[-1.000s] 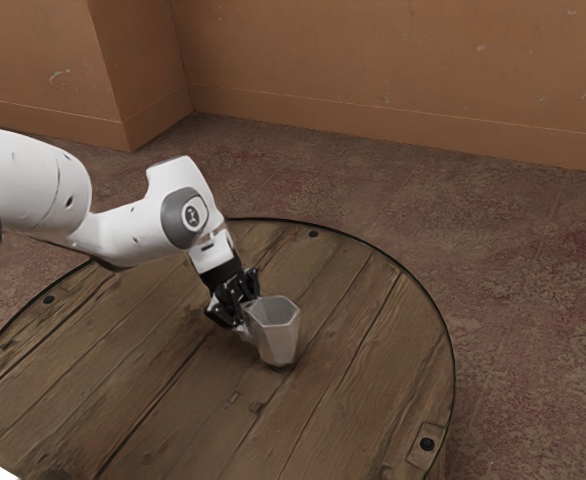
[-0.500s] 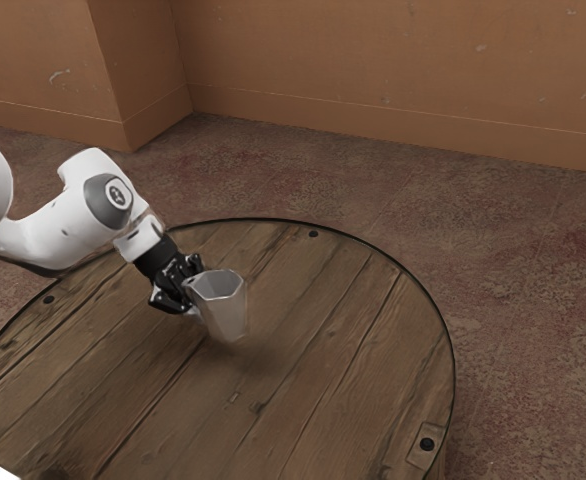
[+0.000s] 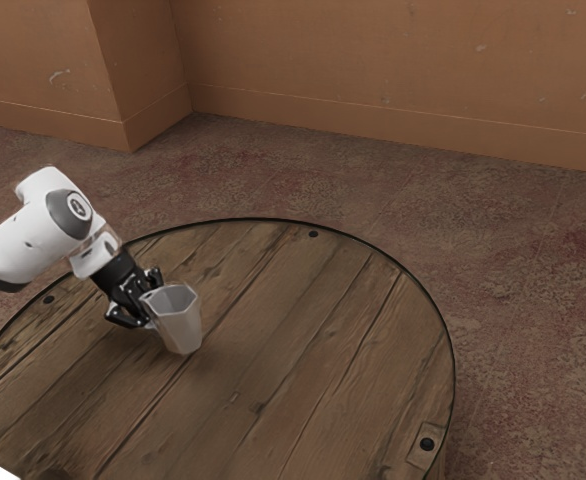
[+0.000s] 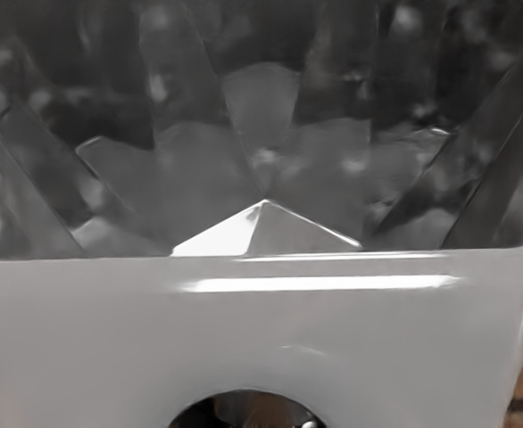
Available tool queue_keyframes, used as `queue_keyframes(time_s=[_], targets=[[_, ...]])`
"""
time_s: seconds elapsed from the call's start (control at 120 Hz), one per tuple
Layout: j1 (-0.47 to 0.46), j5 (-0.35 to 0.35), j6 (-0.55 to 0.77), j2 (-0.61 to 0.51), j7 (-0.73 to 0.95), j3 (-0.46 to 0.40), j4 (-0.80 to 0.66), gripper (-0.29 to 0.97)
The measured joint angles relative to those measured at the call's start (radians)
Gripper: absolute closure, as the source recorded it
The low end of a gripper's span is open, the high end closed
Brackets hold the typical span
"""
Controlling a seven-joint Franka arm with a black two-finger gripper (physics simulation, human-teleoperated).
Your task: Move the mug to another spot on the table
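Mid-carry: gripper (image 3: 139,300) clamped on the mug (image 3: 176,316).
We grip it by the arm-side handle, so the wrist view looks over the white wall into the faceted inside. That off-centre hold likely explains the slight tilt. The mug is over the table (image 3: 323,340), toward the exterior view's left. It looks just clear of the planks, but we can't confirm. Next call: lower, then release.
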Motion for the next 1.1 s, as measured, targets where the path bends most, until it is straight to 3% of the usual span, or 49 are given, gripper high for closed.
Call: queue_keyframes(time_s=[0.408,0.758,0.925,1.1], targets=[[-0.002,-0.001,0.011,0.116,0.091,0.001,0.054,0.64],[0.001,0.007,0.012,0.115,0.124,0.000,0.054,0.18],[0.018,0.008,0.007,0.015,0.133,0.000,0.004,0.08],[0.036,0.016,-0.044,-0.209,0.130,-0.001,-0.089,0.04]])
